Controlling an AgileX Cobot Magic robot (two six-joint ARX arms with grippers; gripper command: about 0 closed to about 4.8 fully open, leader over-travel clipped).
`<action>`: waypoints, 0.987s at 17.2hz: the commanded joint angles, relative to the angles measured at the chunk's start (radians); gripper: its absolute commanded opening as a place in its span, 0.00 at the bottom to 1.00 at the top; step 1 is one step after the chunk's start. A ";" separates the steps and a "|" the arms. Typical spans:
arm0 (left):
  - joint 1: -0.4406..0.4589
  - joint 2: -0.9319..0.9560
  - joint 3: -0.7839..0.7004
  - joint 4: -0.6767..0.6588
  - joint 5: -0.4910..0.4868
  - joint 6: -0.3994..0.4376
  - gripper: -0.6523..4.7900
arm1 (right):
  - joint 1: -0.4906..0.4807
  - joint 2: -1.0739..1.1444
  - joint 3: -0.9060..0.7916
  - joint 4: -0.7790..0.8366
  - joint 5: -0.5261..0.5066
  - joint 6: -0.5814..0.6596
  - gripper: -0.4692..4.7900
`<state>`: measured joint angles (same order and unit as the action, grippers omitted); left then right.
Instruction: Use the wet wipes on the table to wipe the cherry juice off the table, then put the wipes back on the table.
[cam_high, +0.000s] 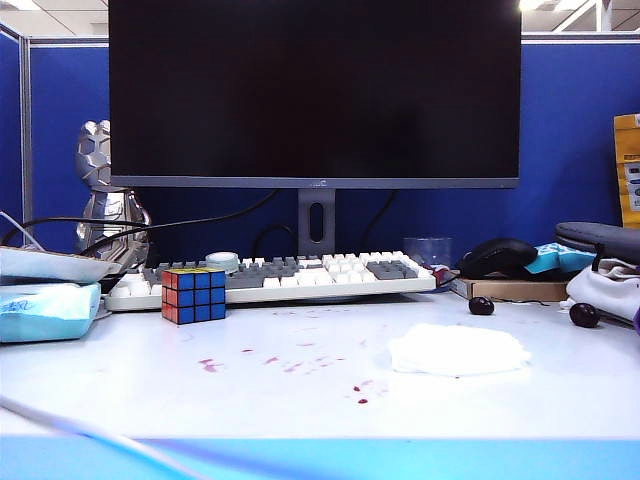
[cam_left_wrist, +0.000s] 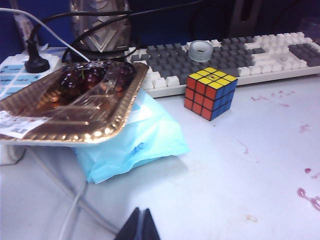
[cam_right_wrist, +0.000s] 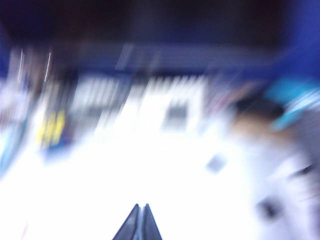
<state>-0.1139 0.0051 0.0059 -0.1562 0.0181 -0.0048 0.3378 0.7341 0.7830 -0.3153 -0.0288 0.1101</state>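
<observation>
White table (cam_high: 120, 390) spread below the keyboard (cam_high: 290, 275), wet wipes (cam_high: 458, 350) lying right of and nearer than it, cherry juice (cam_high: 210, 365) spotted in front, left gripper (cam_left_wrist: 140, 225) and right gripper (cam_right_wrist: 139, 222) both pressed together, holding nothing.

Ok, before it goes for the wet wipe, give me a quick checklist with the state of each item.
1. Wet wipes lie free on the table: ok.
2. Cherry juice in sight, not yet wiped: ok.
3. Right end effector open for a grasp: not ok, shut.
4. Left end effector away from the juice: ok, shut near the blue pack.
5. Right wrist view sharp: not ok, blurred.
</observation>
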 joint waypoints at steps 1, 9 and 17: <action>0.002 -0.003 -0.001 -0.011 0.004 -0.003 0.12 | 0.091 0.334 0.233 -0.311 0.034 -0.007 0.08; 0.002 -0.003 -0.001 -0.011 0.005 -0.004 0.12 | 0.116 0.895 0.461 -0.486 -0.104 0.001 0.56; 0.002 -0.003 -0.001 -0.011 0.005 -0.003 0.12 | 0.116 1.010 0.461 -0.453 0.008 0.021 0.69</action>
<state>-0.1139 0.0051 0.0059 -0.1566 0.0177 -0.0048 0.4515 1.7401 1.2404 -0.7929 -0.0273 0.1265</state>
